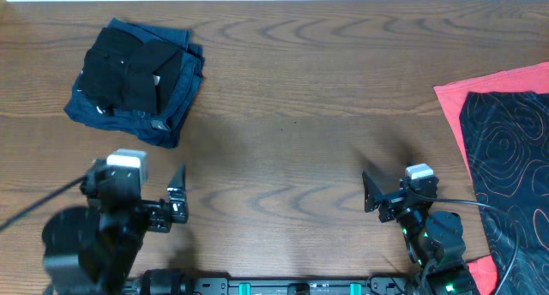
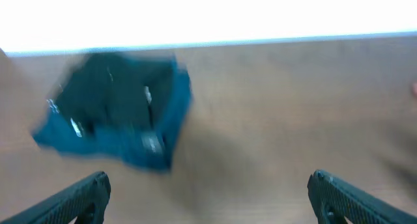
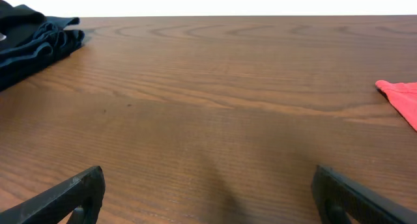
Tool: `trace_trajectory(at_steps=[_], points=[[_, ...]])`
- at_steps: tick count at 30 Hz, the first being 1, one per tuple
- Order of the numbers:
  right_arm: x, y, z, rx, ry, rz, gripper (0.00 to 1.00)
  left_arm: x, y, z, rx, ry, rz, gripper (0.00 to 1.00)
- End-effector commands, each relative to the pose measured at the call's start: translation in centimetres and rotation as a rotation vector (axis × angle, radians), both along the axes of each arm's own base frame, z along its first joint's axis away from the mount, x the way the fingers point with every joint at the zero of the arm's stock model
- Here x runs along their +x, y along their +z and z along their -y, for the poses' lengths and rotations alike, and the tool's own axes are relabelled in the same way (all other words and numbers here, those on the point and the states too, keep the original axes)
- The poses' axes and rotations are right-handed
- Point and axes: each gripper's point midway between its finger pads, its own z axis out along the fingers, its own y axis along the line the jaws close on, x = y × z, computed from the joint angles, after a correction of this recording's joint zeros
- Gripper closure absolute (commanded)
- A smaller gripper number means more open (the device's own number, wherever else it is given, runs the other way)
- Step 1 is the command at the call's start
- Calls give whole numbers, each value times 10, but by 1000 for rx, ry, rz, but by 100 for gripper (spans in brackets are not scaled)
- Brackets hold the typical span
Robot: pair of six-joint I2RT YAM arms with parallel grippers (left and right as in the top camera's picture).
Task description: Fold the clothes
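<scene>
Wood-grain table point(image 1: 292, 98), folded blue-and-black clothes pile point(image 1: 137, 81) at left, red cloth point(image 1: 493, 82) at right edge

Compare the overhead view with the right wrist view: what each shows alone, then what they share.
Overhead only: the left gripper, and a black swirl-patterned garment lying on the red garment. Right wrist only: a low look between the spread fingertips of the right gripper, nothing held. Both: the folded stack of dark clothes, the red garment's edge, the wooden table.
</scene>
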Motion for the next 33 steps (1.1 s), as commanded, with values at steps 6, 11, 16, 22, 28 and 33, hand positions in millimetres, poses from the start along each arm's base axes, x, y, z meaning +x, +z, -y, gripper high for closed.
trace_trajectory(at_steps=[6,11,16,22,28,33], points=[[1,-3,3,6,-18,-9,1,-8,18,-4,36,23,296,2],[1,-3,3,6,-18,-9,1,-14,1,-4,40,24,370,2],[1,-3,3,6,-18,-9,1,-10,-23,-4,41,24,411,2],[1,-3,3,6,-18,-9,1,13,-55,-2,31,2,396,2],[1,-3,3,6,-18,-9,1,27,-97,0,26,-12,327,2],[1,-3,3,6,-18,-9,1,33,-133,0,22,-9,250,2]])
